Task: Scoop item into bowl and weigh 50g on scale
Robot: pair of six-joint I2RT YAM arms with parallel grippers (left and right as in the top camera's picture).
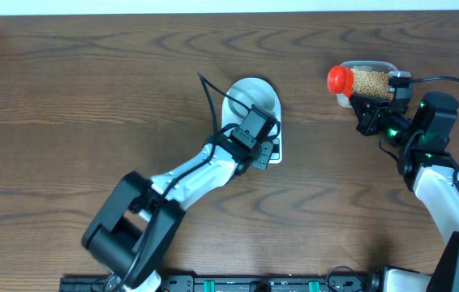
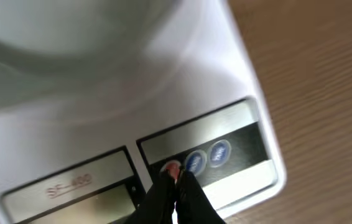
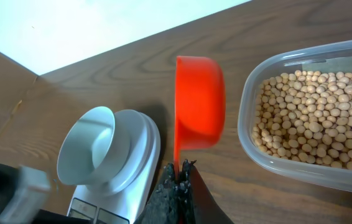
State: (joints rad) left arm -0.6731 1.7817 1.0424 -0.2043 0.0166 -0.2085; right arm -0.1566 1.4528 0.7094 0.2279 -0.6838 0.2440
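The white scale (image 1: 272, 152) carries the pale bowl (image 1: 251, 99); both also show in the right wrist view, scale (image 3: 140, 163), bowl (image 3: 88, 144). My left gripper (image 2: 177, 176) is shut, its tips touching the red button on the scale panel (image 2: 226, 152); it shows over the scale's front in the overhead view (image 1: 258, 150). My right gripper (image 3: 181, 168) is shut on the handle of a red scoop (image 3: 199, 102), held above the table beside the clear tub of beans (image 3: 316, 115). The scoop (image 1: 340, 79) and the beans (image 1: 370, 82) show at the far right in the overhead view.
The clear tub's rim (image 3: 250, 146) lies right of the scoop. The far table edge meets a white surface (image 3: 70, 31). A black cable (image 1: 213, 105) arcs from the left arm beside the scale.
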